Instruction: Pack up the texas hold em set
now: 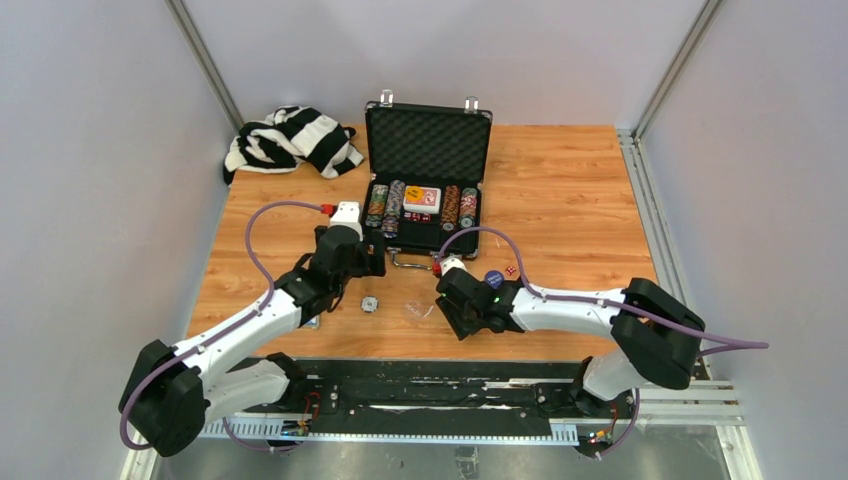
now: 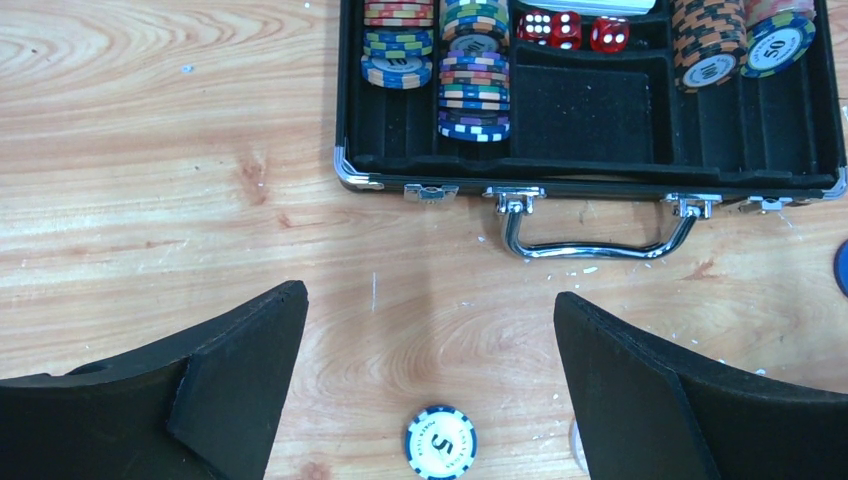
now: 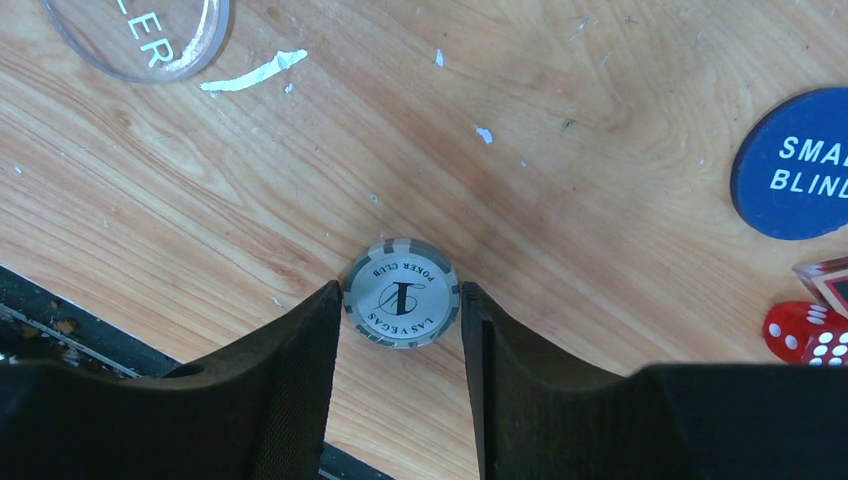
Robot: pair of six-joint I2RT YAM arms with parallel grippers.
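The black briefcase [image 1: 427, 140] lies open at the back of the table, with chip stacks [image 2: 474, 70], a card deck [image 1: 422, 198] and red dice [image 2: 565, 28] in its foam. My left gripper [image 1: 358, 262] [image 2: 428, 297] is open and empty, in front of the case's silver handle [image 2: 598, 248]. A white-and-blue "5" chip [image 2: 441, 443] [image 1: 369, 304] lies on the table below it. My right gripper [image 1: 458, 305] [image 3: 400, 292] is closing on a grey "Las Vegas" chip [image 3: 401, 292], low over the table.
A clear dealer button [image 3: 140, 35] [image 1: 415, 310], a blue "small blind" button [image 3: 795, 165] [image 1: 494, 279] and a loose red die [image 3: 805, 333] lie near my right gripper. The striped cloth [image 1: 290, 140] lies at the back left. The table's front edge [image 3: 60, 325] is close.
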